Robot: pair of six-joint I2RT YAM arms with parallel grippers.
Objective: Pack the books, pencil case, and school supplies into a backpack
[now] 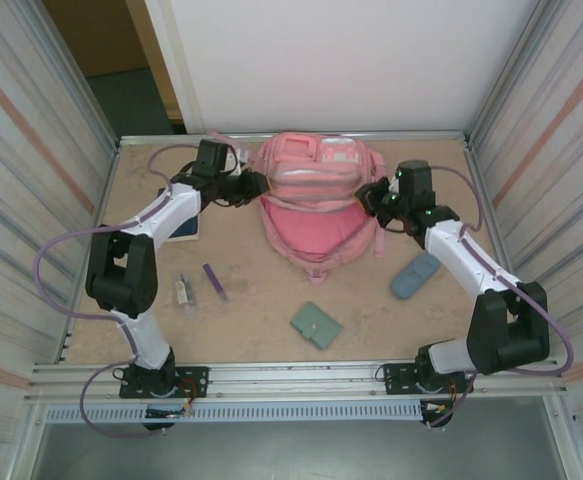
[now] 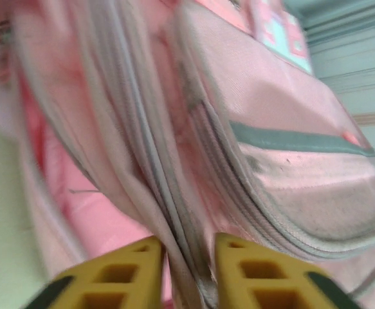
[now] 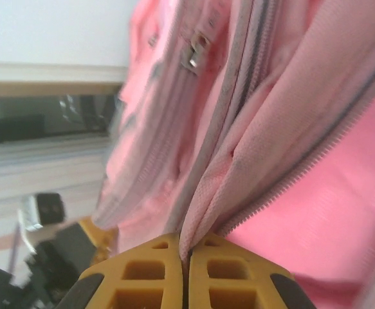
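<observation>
The pink backpack (image 1: 316, 205) lies at the back middle of the table, its main compartment gaping. My left gripper (image 1: 259, 186) is at its left edge. In the left wrist view its jaws (image 2: 188, 241) stand apart, with a grey zip edge of the backpack (image 2: 290, 187) running loosely between them. My right gripper (image 1: 368, 196) is at the backpack's right edge, shut (image 3: 185, 243) on a fold of pink fabric (image 3: 238, 154) beside the zip. The dark blue book (image 1: 186, 230) lies partly under my left arm. The slate-blue pencil case (image 1: 415, 275) lies near my right forearm.
A purple pen (image 1: 214, 281) and a small grey-white stick (image 1: 183, 292) lie left of centre. A sage-green folder (image 1: 316, 325) sits near the front. Corrugated walls close in the table on both sides, and a metal rail (image 1: 291, 378) runs along the near edge.
</observation>
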